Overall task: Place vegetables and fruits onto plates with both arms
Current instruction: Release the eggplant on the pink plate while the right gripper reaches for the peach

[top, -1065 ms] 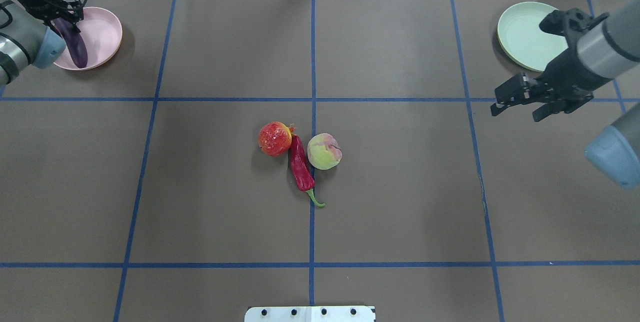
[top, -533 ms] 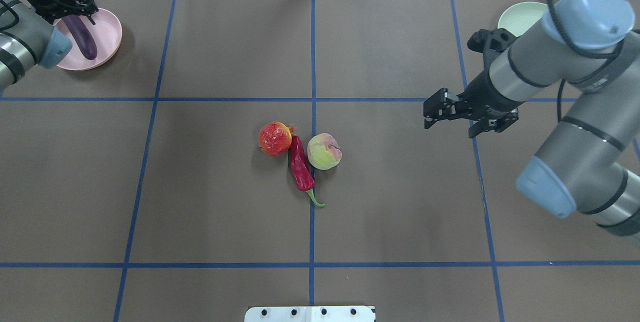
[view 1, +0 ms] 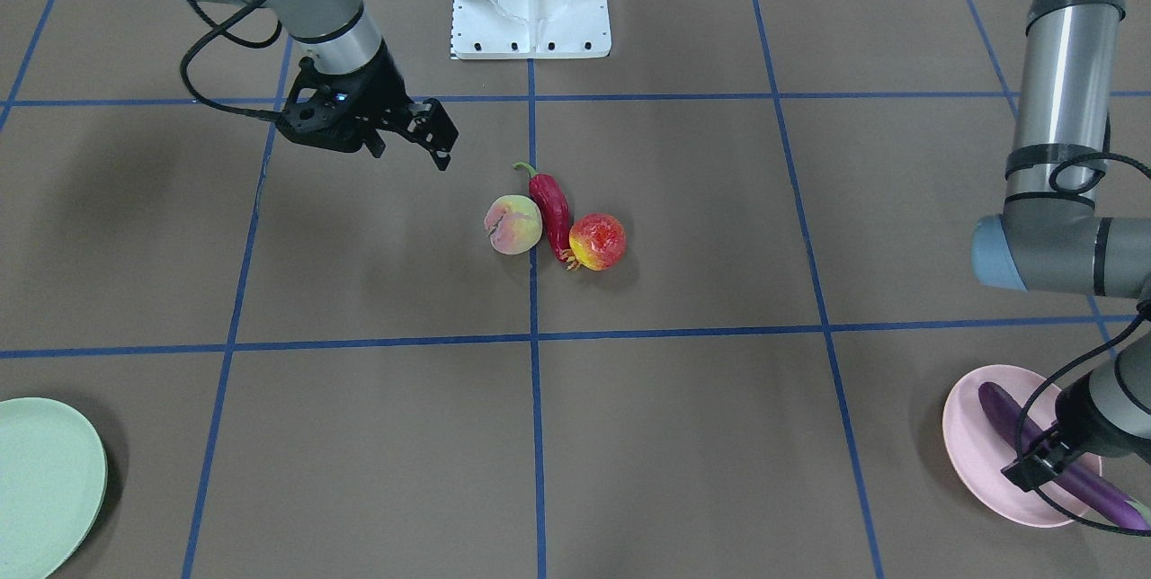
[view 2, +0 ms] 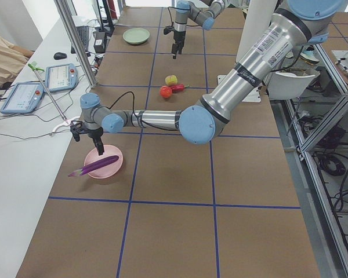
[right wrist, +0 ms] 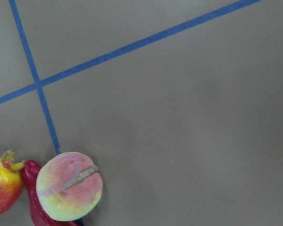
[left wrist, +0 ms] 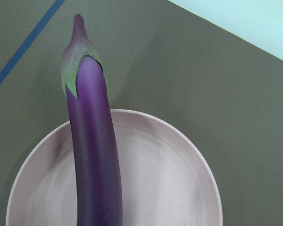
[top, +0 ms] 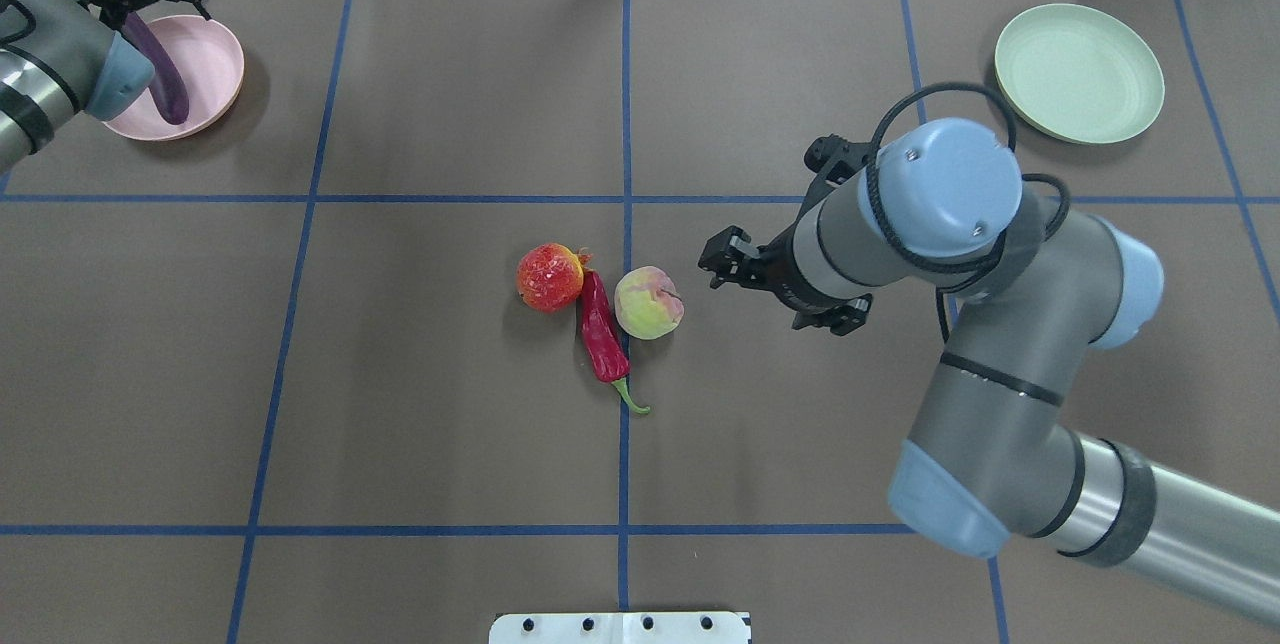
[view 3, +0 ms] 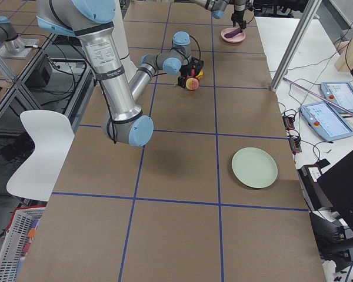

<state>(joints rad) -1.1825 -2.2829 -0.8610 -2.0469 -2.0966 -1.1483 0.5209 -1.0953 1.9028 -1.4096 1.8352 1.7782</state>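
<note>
Peach [top: 649, 302] looks like the pick. It sits mid-tabletop [top: 430, 404], touching the chili pepper [top: 602, 329], with the pomegranate [top: 549, 277] on the chili's far side. Probably light, firm and prone to roll, so pinch across its widest part, on the axis clear of the chili. Pale yellow-pink, creased at the stem. Right gripper [top: 722, 262] is near it — jaws apart, empty. Left gripper [view 1: 1027, 469] hangs over the eggplant [view 1: 1003, 408] on the pink plate [view 1: 967, 431] — jaws open, empty too.

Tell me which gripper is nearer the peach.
Right. The right gripper hovers close beside the peach, not touching; the left gripper is far away, over the pink plate holding the eggplant.
</note>
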